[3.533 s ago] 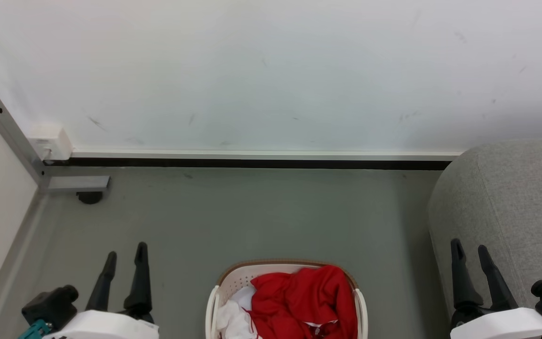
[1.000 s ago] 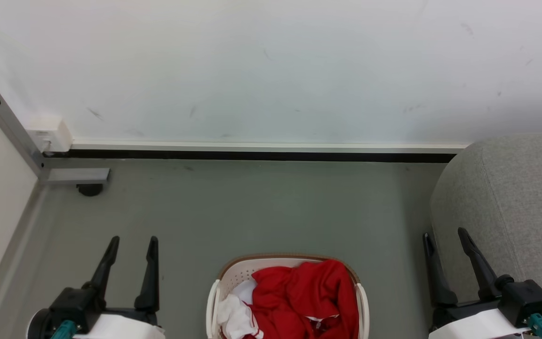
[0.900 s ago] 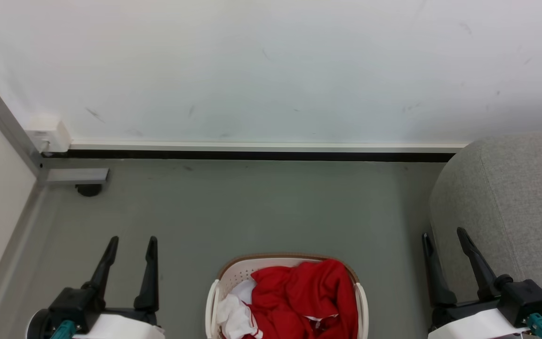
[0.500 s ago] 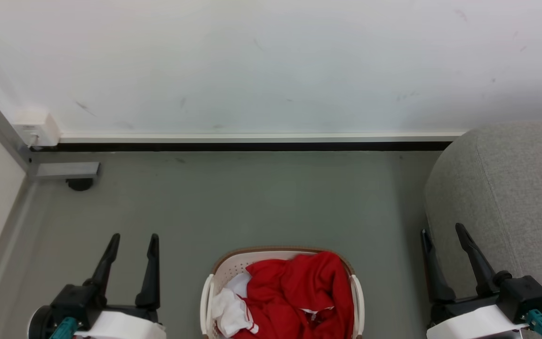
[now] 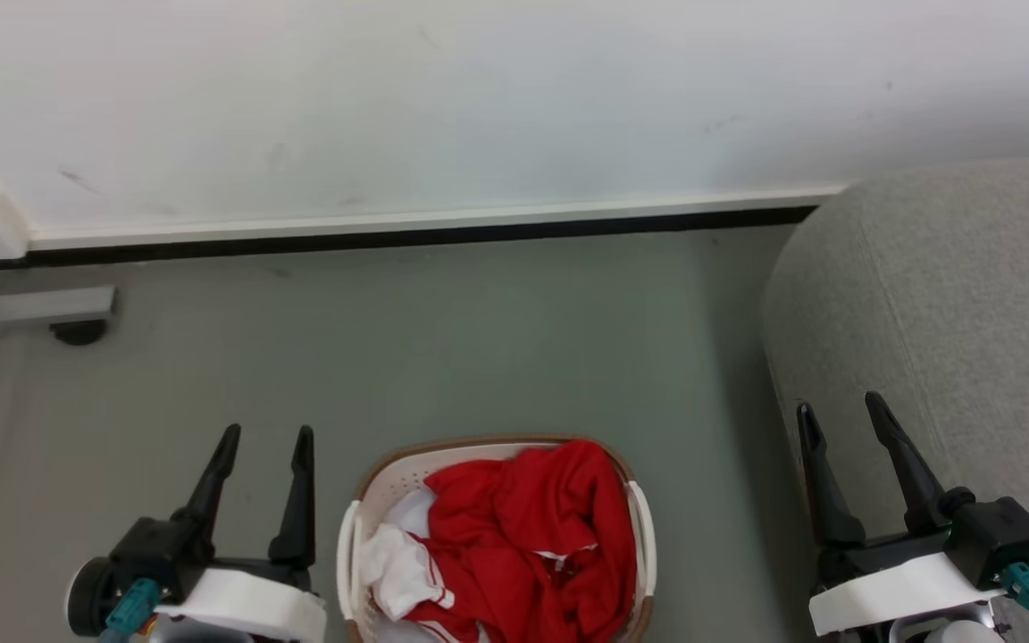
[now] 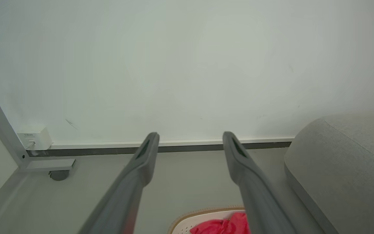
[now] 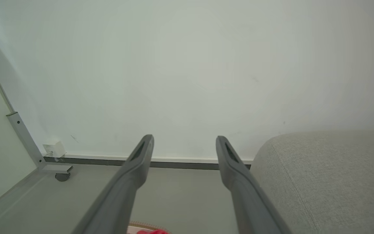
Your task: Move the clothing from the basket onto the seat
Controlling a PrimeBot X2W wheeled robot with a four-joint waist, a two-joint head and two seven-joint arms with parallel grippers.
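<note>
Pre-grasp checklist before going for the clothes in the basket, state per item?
1. Left hand open, holding nothing: ok.
2. Right hand open, holding nothing: ok.
3. Clothing piled in the basket, top uncovered: ok.
4. Basket on the floor between the two hands, touching neither: ok.
5. Seat in view at the robot's right: ok.
6. Right hand apart from the seat: cannot tell; in the head view it overlaps the seat's edge.
</note>
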